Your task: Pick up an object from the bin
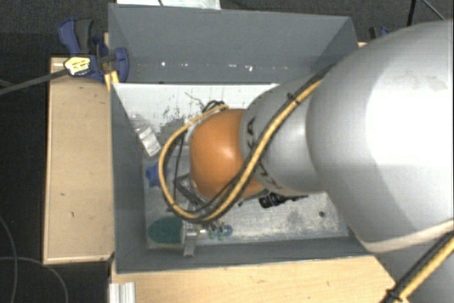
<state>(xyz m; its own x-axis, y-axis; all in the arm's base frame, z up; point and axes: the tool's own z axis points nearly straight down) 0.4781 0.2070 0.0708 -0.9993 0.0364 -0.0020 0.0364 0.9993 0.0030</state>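
My gripper (186, 190) is low over the left front part of the bin, its dark body just showing under the arm's orange cover. Just in front of it, by the front wall, lie a dark green rounded thing (164, 230), a small grey metal piece (189, 245) and a small teal and blue thing (220, 230). To its left a small blue thing (151, 174) lies against the left wall. I see nothing held.
A crumpled silvery white thing (147, 140) lies farther back along the left wall. A black elongated thing (274, 200) sticks out from under the arm at the middle front. The arm, its orange cover and its looped cables hide the bin's centre and right.
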